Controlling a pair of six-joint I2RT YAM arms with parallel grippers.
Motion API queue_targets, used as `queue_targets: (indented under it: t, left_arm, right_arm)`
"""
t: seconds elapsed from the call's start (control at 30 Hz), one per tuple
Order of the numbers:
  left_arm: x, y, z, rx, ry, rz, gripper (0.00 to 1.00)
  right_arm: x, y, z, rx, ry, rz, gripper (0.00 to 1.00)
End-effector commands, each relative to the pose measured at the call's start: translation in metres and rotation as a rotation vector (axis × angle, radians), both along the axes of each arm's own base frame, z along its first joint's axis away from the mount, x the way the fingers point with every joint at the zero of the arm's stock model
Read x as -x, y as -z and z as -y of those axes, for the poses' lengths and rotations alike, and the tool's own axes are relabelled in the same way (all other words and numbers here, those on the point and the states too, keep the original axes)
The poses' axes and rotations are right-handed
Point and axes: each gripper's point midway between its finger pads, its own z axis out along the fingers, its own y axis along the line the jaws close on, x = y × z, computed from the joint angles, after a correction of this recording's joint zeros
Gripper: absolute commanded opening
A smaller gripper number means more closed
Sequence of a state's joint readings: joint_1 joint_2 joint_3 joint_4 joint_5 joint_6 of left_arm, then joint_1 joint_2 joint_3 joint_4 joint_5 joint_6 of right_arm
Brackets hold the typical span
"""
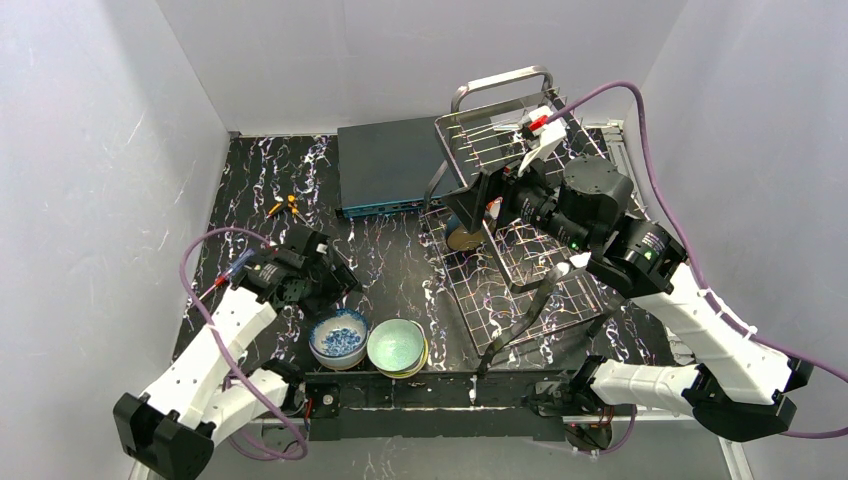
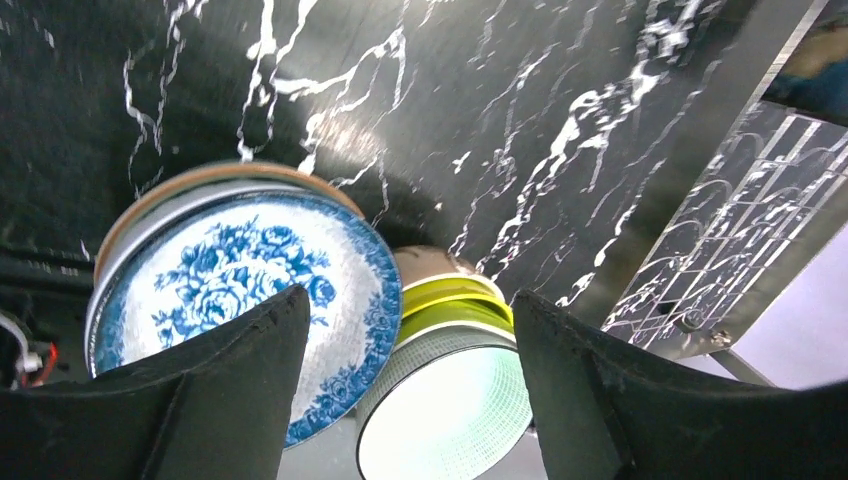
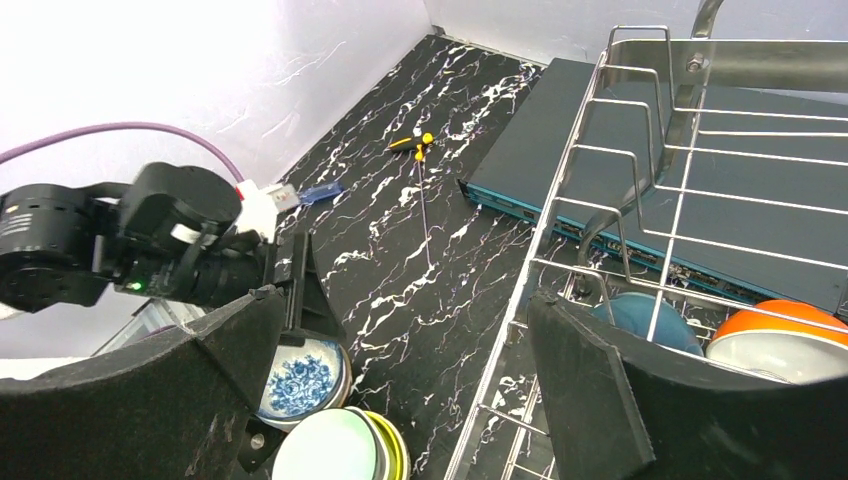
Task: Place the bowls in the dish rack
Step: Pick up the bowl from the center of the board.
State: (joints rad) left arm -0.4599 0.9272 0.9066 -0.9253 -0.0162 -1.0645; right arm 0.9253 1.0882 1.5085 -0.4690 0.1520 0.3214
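Note:
A blue-patterned bowl point(image 1: 338, 337) point(image 2: 240, 290) sits nested in a brown-rimmed bowl near the table's front edge. Beside it a pale green bowl point(image 1: 397, 345) point(image 2: 450, 415) tops a stack with lime-yellow bowls point(image 2: 450, 298). My left gripper point(image 1: 322, 272) point(image 2: 408, 300) hovers open just above and behind both stacks, holding nothing. The steel wire dish rack point(image 1: 520, 270) point(image 3: 620, 250) stands at the right with a teal-blue bowl point(image 1: 462, 236) point(image 3: 630, 315) and an orange bowl point(image 3: 780, 322) in it. My right gripper point(image 1: 478, 196) point(image 3: 408, 298) hangs open over the rack's left side, empty.
A flat dark-teal box point(image 1: 390, 165) point(image 3: 600, 130) lies behind the rack's left end. A small yellow-handled tool point(image 1: 285, 207) point(image 3: 415, 145) lies on the black marbled tabletop point(image 1: 390, 260). White walls close in the left, back and right.

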Motion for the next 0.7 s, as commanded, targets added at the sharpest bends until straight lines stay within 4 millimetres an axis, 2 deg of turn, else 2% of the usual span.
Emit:
queue_targets:
  t: [0.0, 0.1, 0.17, 0.47, 0.67]
  left_arm:
    - [0.028, 0.026, 0.002, 0.028, -0.135, -0.240, 0.69]
    - [0.036, 0.037, 0.001, -0.002, -0.184, -0.339, 0.59]
    - [0.039, 0.043, 0.003, -0.004, -0.193, -0.386, 0.56]
    - [0.042, 0.056, 0.001, -0.039, -0.212, -0.443, 0.59]
    - [0.044, 0.066, 0.006, -0.031, -0.201, -0.487, 0.57]
  right_arm:
    - [0.002, -0.012, -0.002, -0.050, -0.010, 0.023, 0.99]
    - [0.001, -0.011, -0.001, -0.047, -0.002, 0.023, 0.99]
    - [0.000, -0.010, 0.000, -0.041, 0.002, 0.025, 0.99]
    - [-0.003, -0.007, 0.001, -0.030, 0.018, 0.023, 0.99]
    - [-0.003, -0.005, -0.001, -0.023, 0.012, 0.024, 0.99]
